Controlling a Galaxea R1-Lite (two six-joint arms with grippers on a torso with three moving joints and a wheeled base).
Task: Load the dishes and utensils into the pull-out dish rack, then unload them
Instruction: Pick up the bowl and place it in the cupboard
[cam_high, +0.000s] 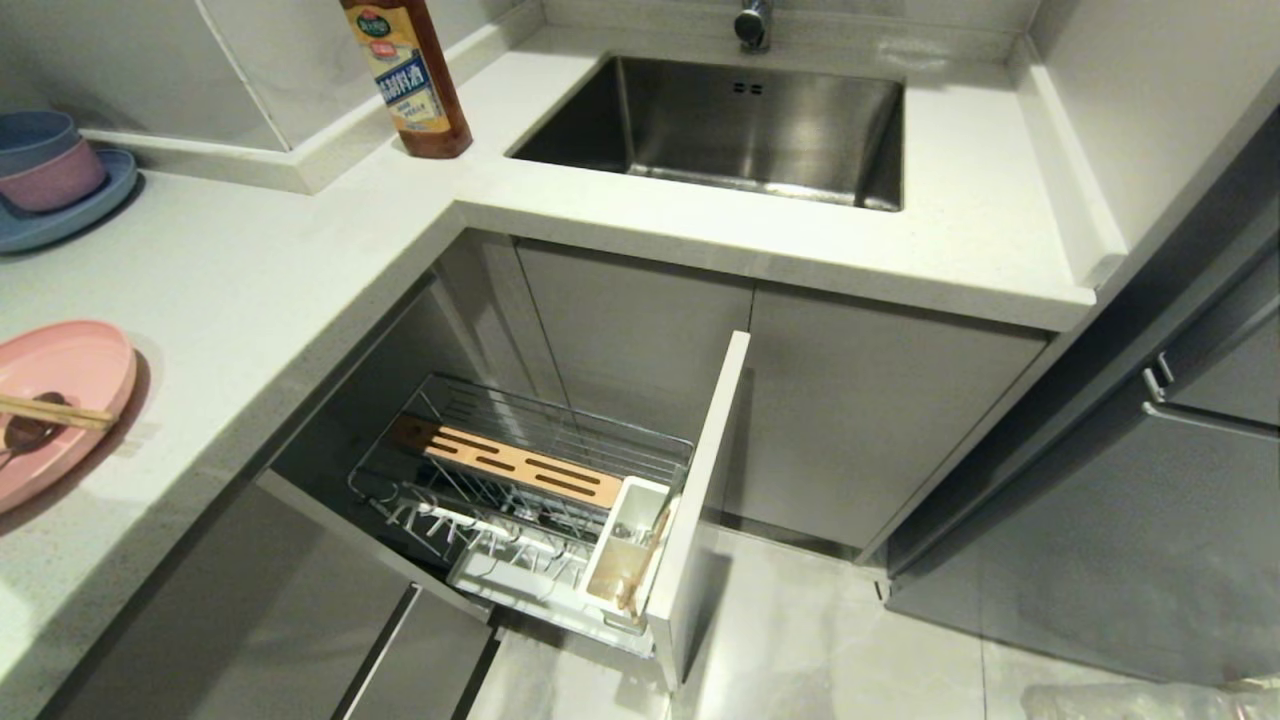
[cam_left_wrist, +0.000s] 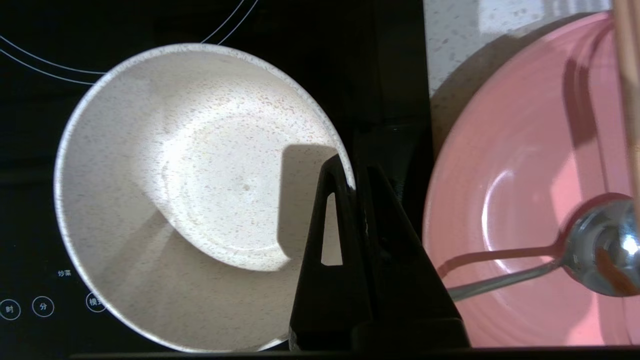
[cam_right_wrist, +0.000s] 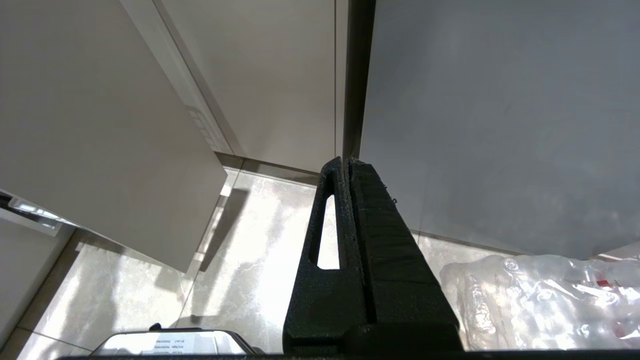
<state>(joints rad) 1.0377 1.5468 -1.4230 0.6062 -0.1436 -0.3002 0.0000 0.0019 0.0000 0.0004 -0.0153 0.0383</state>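
Cream bowl (cam_left_wrist: 200, 195) rim pinched at three o'clock by closed left gripper (cam_left_wrist: 352, 187), ready for lifting to rack (cam_high: 520, 480); right gripper (cam_right_wrist: 347, 167) closed, empty.

Open top of pull-out dish rack (cam_high: 520, 470), flanked by countertop (cam_high: 250, 300) edge and door front (cam_high: 700, 480).

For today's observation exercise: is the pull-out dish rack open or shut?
Open. The pull-out dish rack stands drawn out from the cabinet, its wooden block and utensil cup exposed.

You had the spoon (cam_left_wrist: 600, 255) and chopsticks (cam_high: 55, 411) on the plate (cam_high: 70, 370), the bowl (cam_left_wrist: 200, 195) just beside it on the cooktop (cam_left_wrist: 150, 25).
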